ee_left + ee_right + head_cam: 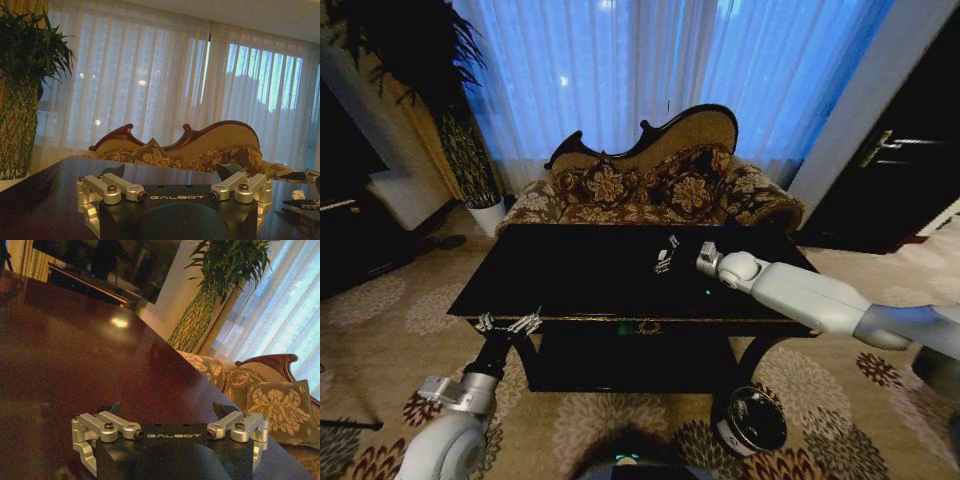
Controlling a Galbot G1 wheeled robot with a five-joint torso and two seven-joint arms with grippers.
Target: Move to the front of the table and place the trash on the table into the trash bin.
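1. The table (pixel 570 275) is a large, glossy black rectangle with a gold-trimmed front edge and a gold ornament at the middle of that edge. It has curved legs and a lower shelf beneath the top.
2. The trash bin (pixel 752 421) is small, round and black with a shiny rim. It stands upright on the patterned carpet beside the table's front right leg.
3. A small white piece (pixel 298 194), possibly crumpled paper, lies on the tabletop toward its right side.
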